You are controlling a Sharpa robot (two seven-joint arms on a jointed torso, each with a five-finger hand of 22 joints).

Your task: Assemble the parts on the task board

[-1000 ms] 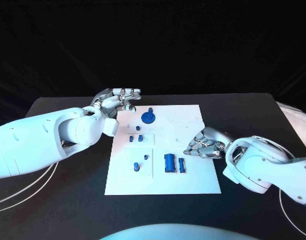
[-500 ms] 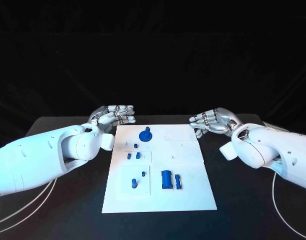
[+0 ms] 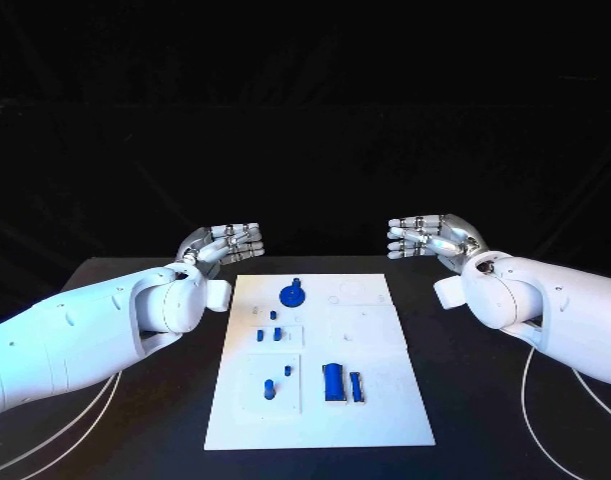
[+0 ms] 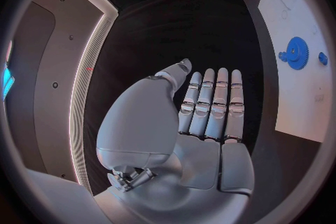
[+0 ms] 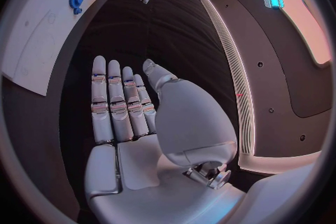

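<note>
The flat white rectangular task board (image 3: 370, 385) is being flanked by the silver left hand (image 3: 226, 243) and silver right hand (image 3: 432, 237), both flat and empty; small blue toothed gear (image 3: 294, 294), seemingly plastic, is lying between them.

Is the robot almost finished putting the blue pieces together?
Hard to say. A blue gear stands at the far end of the task board; whether it is fitted, I cannot tell. The left hand and right hand hold nothing, raised beyond the board. Several small blue parts lie nearer the robot, seemingly waiting.
</note>
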